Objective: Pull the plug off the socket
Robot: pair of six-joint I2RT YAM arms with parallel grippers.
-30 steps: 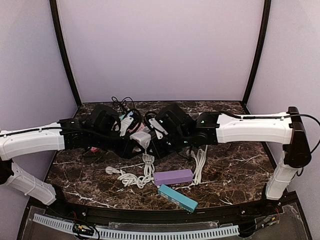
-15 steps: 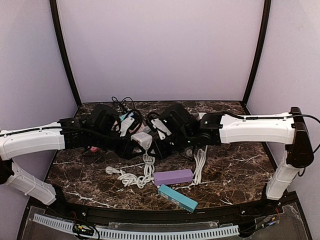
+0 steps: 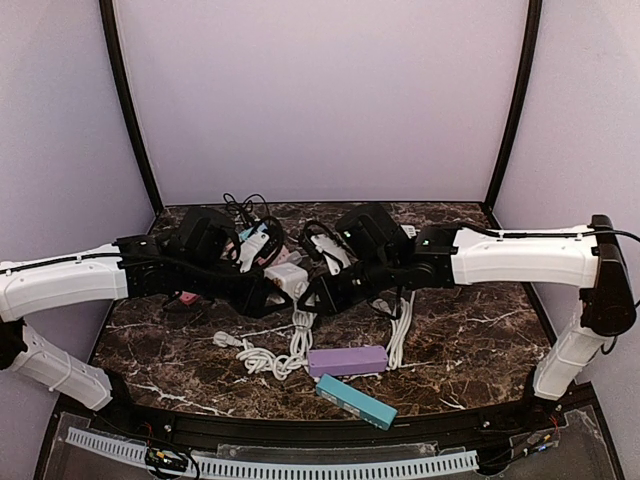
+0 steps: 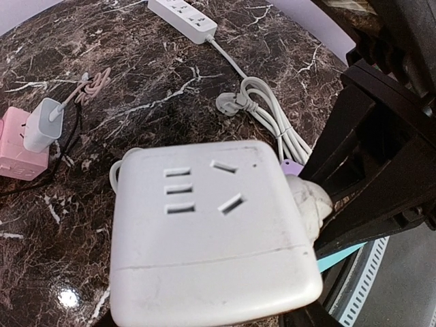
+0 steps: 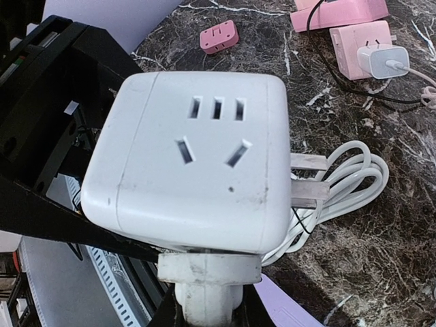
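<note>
A white cube socket (image 3: 288, 278) is held above the table between both arms. My left gripper (image 3: 262, 290) is shut on the socket (image 4: 204, 225), which fills the left wrist view and hides the fingers. A white plug (image 5: 204, 279) sits in the socket's side (image 5: 191, 157), its flange close against the cube. My right gripper (image 5: 201, 310) is shut on the plug's body, with dark fingers on either side. The plug also shows at the socket's right edge in the left wrist view (image 4: 308, 204). Two metal prongs (image 5: 310, 180) stick out of the socket's other side.
A coiled white cord (image 3: 262, 355), a purple box (image 3: 348, 360) and a teal box (image 3: 357, 402) lie near the front. A pink adapter with a white charger (image 4: 30, 133), a small pink cube (image 5: 219, 35) and a white power strip (image 4: 182, 17) lie on the marble table (image 3: 470, 330).
The right arm's wrist has swung back and to the right while the fingers stay at the socket. Socket and left arm have hardly moved. Both grippers keep their hold.
</note>
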